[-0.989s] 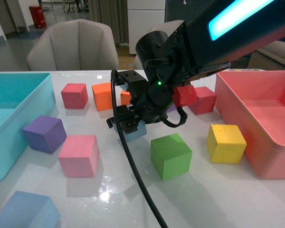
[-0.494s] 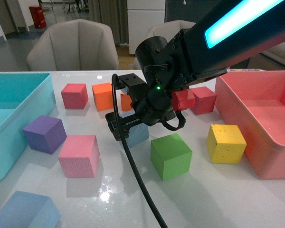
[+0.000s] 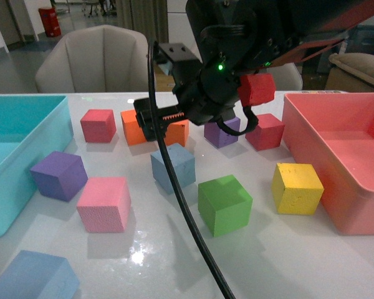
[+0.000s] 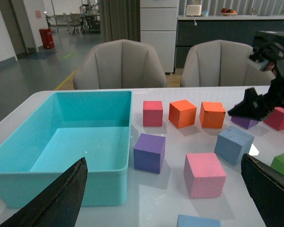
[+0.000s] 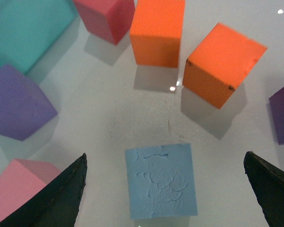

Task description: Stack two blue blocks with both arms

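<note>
Block (image 3: 181,131) beneath right end effector (image 3: 154,118)

two beige chairs (image 4: 121,64) | grey floor (image 4: 28,75) | white cabinet (image 4: 158,28) | dark counter (image 4: 227,32)

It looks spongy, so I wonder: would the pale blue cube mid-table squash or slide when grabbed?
Probably light and slightly squashy: the blue block has a cracked, pitted, foam-like top. Flat faces suggest it won't roll. On the glossy table a nudge may slide it.
</note>
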Robot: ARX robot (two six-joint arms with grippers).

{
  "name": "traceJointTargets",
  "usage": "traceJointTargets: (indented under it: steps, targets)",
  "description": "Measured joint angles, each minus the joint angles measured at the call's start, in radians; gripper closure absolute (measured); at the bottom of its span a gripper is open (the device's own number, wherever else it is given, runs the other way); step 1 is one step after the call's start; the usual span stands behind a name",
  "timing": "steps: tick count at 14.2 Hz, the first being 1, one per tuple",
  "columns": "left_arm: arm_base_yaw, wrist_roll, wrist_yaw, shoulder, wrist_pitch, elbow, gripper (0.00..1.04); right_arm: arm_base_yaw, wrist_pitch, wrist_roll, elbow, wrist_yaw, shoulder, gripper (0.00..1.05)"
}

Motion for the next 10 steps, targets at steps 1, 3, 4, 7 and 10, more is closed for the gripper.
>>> traceJointTargets:
  steps: [1,3,4,7,10]
  targets:
    - [0.000,0.000,0.000,0.000,0.000,0.000,0.07,0.000,0.055,0.032,-0.066,0.020,-0.058,0.06]
    - [0.000,0.000,0.000,0.000,0.000,0.000,0.07,-0.014,0.250,0.127,-0.279,0.167,-0.230,0.06]
    - [0.000,0.000,0.000,0.000,0.000,0.000,0.07,-0.028,0.322,0.182,-0.404,0.233,-0.333,0.06]
    - [0.000,0.000,0.000,0.000,0.000,0.000,0.07,-0.052,0.497,0.275,-0.842,0.389,-0.704,0.06]
    - [0.000,0.000,0.002,0.000,0.000,0.000,0.07,-0.098,0.575,0.311,-1.002,0.423,-0.821,0.06]
